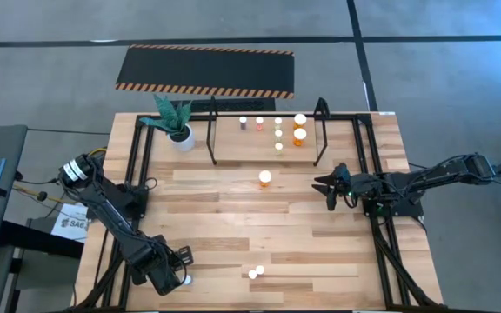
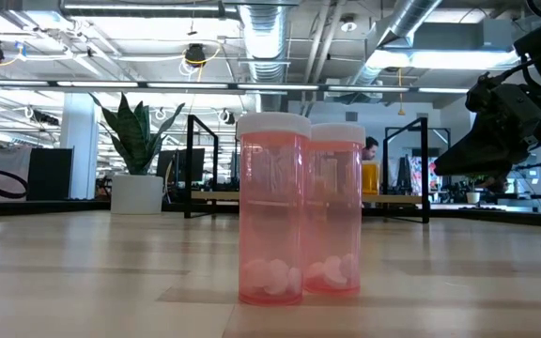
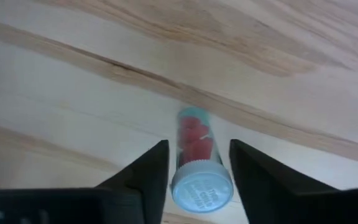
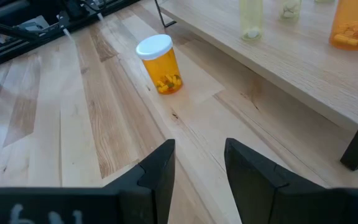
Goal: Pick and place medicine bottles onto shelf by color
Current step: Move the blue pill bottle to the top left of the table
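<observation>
Left wrist view: the left gripper (image 3: 199, 171), partly open, brackets a small upright bottle (image 3: 197, 162) between its fingers to grip it for the shelf (image 1: 268, 130); nothing held yet.

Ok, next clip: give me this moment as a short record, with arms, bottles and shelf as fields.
left gripper: near-left table corner, fingers either side of a small bottle with red contents, gaps visible
right gripper: right of table, holding nothing, pointing at the orange bottle
orange bottle: upright on the table in front of the shelf
pink bottles: two, upright, side by side, near edge
shelf: several bottles already on it
plant pot: left of shelf
</observation>
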`<state>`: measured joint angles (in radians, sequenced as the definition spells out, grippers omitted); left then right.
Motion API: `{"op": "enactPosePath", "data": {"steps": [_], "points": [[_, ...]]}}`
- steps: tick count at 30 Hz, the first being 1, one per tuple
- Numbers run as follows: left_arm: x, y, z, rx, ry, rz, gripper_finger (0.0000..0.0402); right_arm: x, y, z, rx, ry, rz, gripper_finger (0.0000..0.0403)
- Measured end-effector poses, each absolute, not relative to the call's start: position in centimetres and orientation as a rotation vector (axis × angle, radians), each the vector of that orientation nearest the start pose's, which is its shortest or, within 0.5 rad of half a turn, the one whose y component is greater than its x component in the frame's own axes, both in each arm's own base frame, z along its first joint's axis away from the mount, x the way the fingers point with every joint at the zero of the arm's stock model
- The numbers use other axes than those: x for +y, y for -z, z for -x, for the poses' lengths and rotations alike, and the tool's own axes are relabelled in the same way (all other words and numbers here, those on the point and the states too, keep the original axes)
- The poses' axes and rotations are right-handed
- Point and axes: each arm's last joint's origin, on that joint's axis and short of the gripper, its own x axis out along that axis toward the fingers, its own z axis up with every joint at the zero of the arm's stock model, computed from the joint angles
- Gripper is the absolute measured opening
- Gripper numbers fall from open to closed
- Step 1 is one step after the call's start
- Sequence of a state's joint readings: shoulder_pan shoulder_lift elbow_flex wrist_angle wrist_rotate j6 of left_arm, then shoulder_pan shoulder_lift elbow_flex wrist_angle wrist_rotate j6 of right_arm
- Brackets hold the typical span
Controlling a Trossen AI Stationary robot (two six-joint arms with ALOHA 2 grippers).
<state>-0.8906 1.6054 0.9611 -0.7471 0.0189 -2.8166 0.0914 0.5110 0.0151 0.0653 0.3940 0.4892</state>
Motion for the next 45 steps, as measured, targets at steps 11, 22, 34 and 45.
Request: {"op": "enactPosePath", "data": {"steps": [11,22,34,45], "points": [[-21.5,-17.3,-17.7,1.086,-1.328,1.639,0.0084,0.0,-12.9,-12.0,0.337,0.393,-0.374,0.0162],[-18.0,-17.3,-20.8,1.217,-1.337,1.580,0.0091,0.0,-12.9,-12.0,0.337,0.393,-0.374,0.0162],[-10.8,-17.3,-25.1,1.222,-1.178,1.447,0.0093,0.0,-12.9,-12.0,0.337,0.393,-0.375,0.0162],[-2.9,-17.3,-27.4,1.161,-1.087,1.398,0.0090,0.0,-12.9,-12.0,0.337,0.393,-0.374,0.0162]]}}
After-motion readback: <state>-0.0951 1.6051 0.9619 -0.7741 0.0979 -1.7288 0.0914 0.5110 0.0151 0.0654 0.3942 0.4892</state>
